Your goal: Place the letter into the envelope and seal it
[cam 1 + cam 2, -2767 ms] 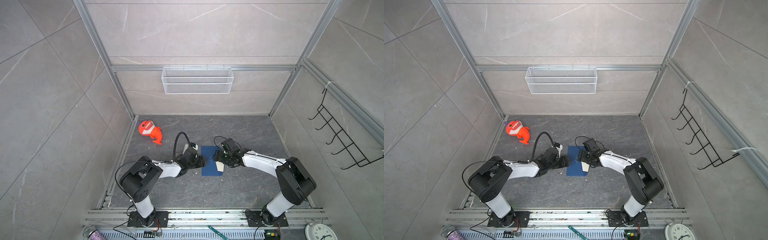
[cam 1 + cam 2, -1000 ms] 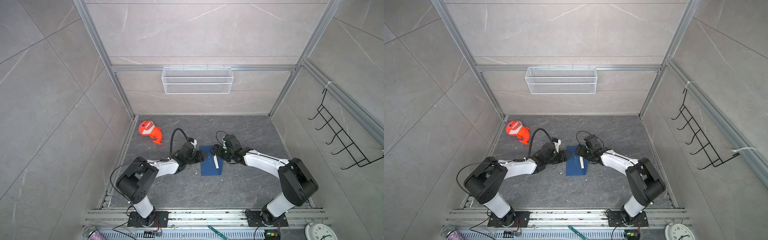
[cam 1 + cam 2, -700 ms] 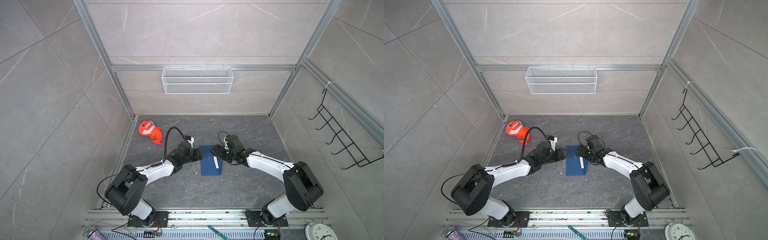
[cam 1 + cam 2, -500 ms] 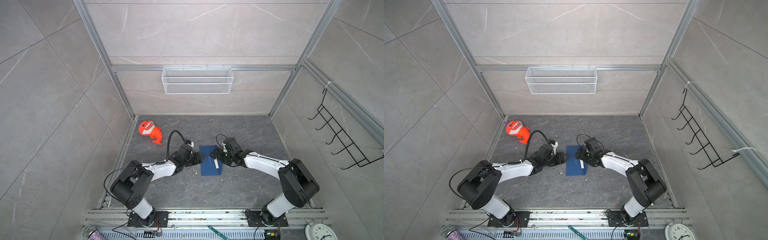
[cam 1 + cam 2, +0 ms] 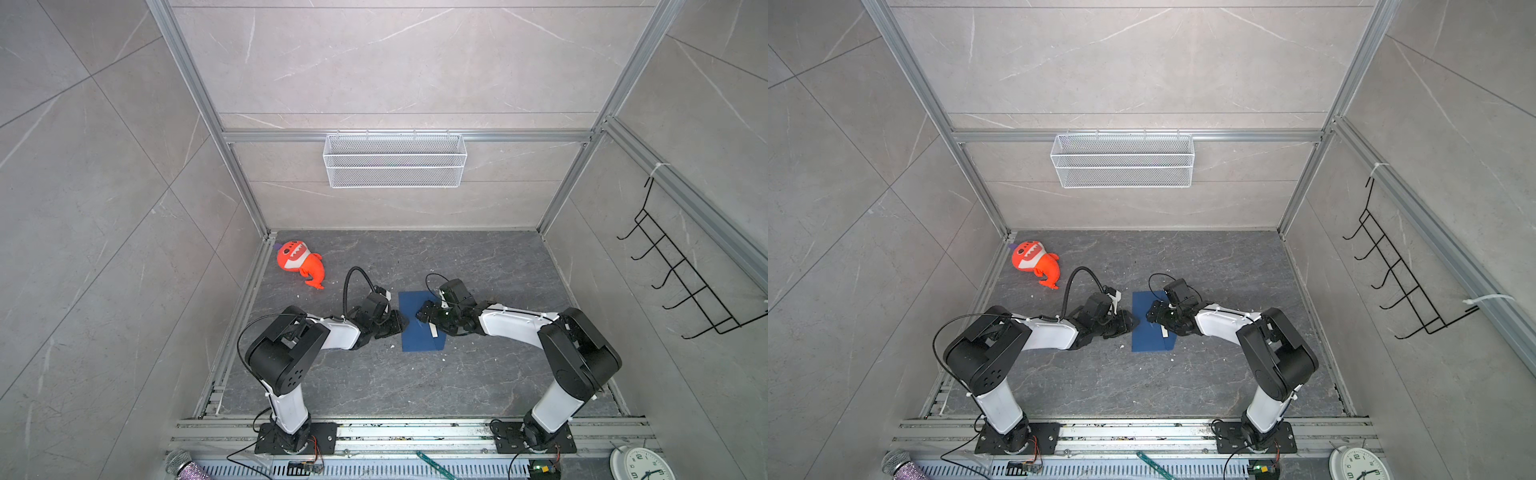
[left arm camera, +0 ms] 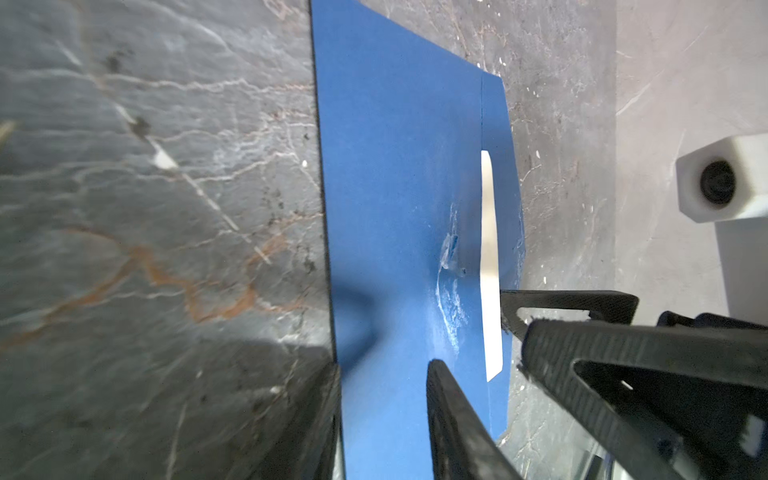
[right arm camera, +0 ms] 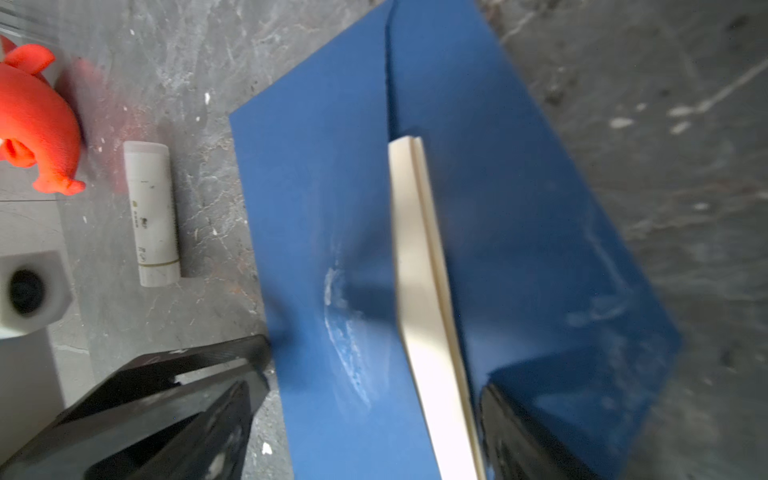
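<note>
left fingers (image 6: 457, 415) narrowly apart — at envelope (image 6: 395, 166) edge | right fingers (image 7: 187, 386) wide — letter (image 7: 419, 270) strip between them

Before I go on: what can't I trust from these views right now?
- letter: only a cream edge shows, right wrist view; the envelope hides the rest.
- glue stick: label too small, right wrist view.
- left gripper: contact with the envelope unclear, left wrist view; fingers cut off by the frame edge.
</note>
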You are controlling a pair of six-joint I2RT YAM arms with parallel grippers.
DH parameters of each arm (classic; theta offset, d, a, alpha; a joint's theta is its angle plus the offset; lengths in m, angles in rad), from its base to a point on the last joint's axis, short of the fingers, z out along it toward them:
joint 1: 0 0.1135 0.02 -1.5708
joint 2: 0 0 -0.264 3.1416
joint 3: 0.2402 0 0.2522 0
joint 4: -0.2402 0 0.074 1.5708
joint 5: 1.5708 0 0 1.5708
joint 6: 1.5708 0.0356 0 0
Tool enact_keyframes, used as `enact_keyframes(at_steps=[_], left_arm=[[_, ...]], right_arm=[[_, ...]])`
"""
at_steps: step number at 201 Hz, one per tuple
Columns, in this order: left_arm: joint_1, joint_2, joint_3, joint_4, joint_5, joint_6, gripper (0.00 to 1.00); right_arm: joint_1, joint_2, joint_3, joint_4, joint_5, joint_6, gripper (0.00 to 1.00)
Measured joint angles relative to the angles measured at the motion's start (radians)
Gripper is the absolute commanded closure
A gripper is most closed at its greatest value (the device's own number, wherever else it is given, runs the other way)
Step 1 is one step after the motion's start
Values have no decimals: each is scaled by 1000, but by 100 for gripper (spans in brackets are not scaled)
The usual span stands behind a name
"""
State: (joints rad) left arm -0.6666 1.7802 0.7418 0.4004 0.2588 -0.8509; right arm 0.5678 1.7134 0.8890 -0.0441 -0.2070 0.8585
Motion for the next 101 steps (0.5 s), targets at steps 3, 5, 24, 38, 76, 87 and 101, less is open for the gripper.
enact_keyframes(at_steps=[3, 5, 24, 38, 76, 87, 101], left_arm=[[0, 3, 0, 4, 2, 1, 70], [0, 5, 0, 7, 3, -1, 70], [3, 26, 3, 40, 13, -8, 72], [6, 39, 5, 61, 15, -14, 73], [10, 51, 6, 88, 15, -26, 73], [10, 52, 6, 93, 15, -28, 73], [10, 52, 6, 95, 15, -29, 73]], right_arm=[[2, 0, 0, 2, 0, 2, 13], [3, 0, 0, 4, 0, 3, 13], [13, 7, 2, 18, 0, 8, 13], [20, 13, 7, 23, 0, 11, 12], [26, 15, 8, 26, 3, 14, 12], [26, 15, 9, 26, 4, 14, 12], [27, 15, 9, 26, 6, 14, 13]])
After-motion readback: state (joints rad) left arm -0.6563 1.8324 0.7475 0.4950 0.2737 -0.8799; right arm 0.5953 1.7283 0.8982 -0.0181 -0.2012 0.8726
